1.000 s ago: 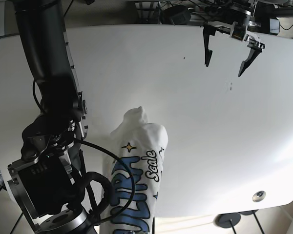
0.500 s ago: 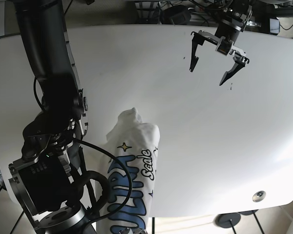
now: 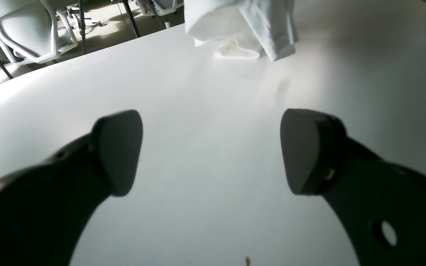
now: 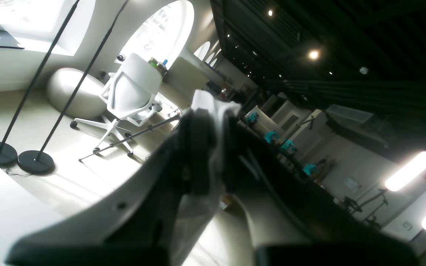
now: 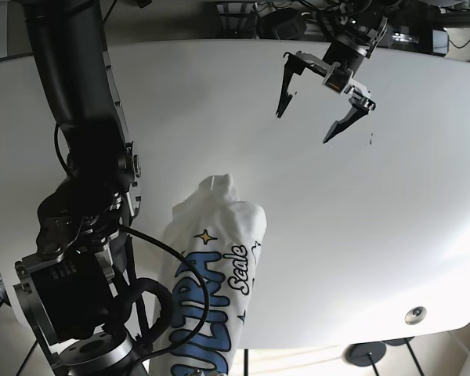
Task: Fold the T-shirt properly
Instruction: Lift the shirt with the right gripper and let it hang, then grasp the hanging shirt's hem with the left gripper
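My left claw (image 5: 313, 98) spread wide, empty, above table (image 5: 392, 219). T-shirt (image 5: 211, 274) well apart, bunched, hanging lengthwise from my right claw (image 4: 213, 122), which pinches cloth.

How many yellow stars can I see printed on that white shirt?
1 is clear: a four-pointed yellow star above the blue lettering on the white cotton T-shirt, which hangs bunched from my right claw at the near edge of the white table. More may hide in the folds.
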